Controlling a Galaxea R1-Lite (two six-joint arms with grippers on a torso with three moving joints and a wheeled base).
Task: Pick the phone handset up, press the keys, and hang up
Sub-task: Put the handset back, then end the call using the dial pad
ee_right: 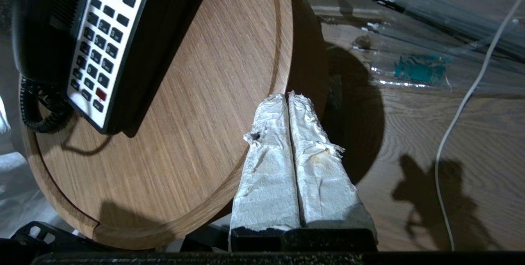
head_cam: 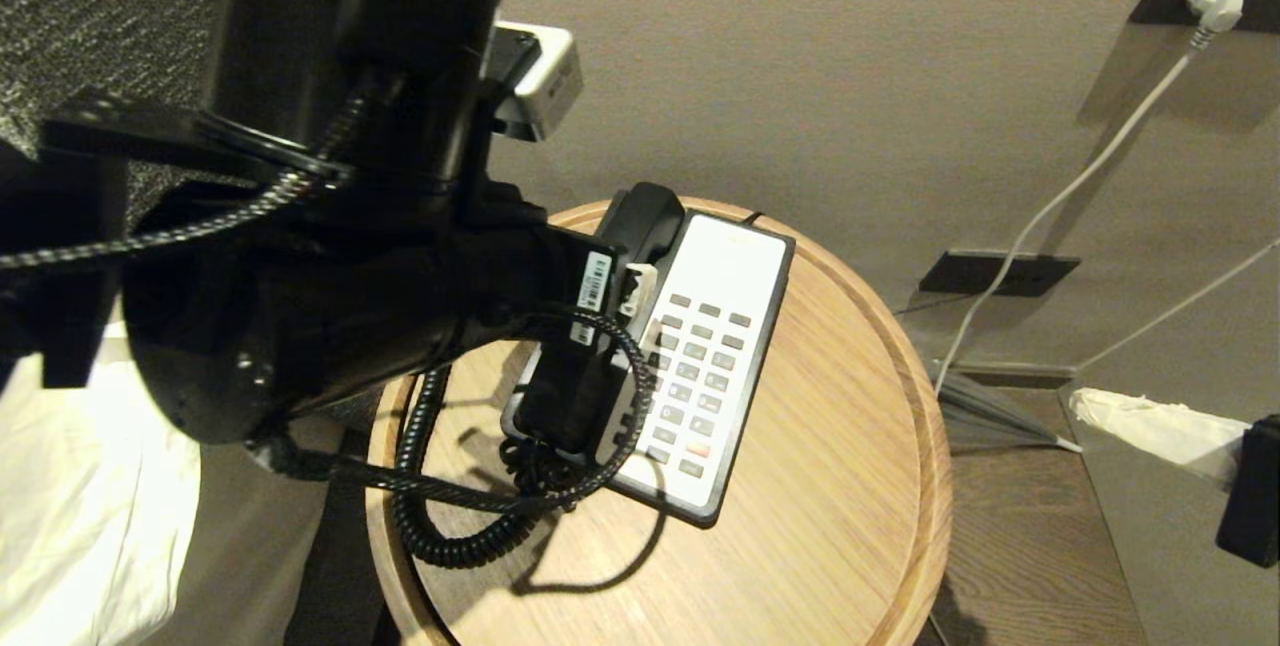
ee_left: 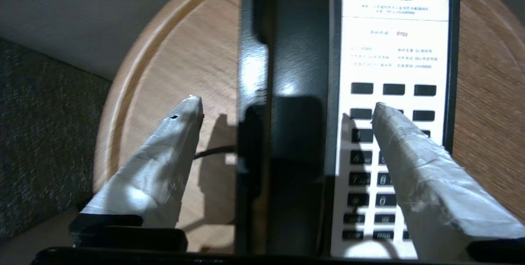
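Left gripper [ee_left: 287,105], fingers [ee_left: 164,162] apart, straddles the handset [ee_left: 295,72] on its phone [ee_left: 396,35]; right gripper [ee_right: 289,97], fingers together, hangs at the surface's [ee_right: 205,113] four o'clock edge.

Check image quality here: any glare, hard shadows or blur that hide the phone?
Head view: the left arm blocks much of the phone handset; the arm's looped cable casts a hard shadow on the round table.
Left wrist view: slightly blurred; glare streak on the handset.
Right wrist view: sharp; strong shadows on the floor.
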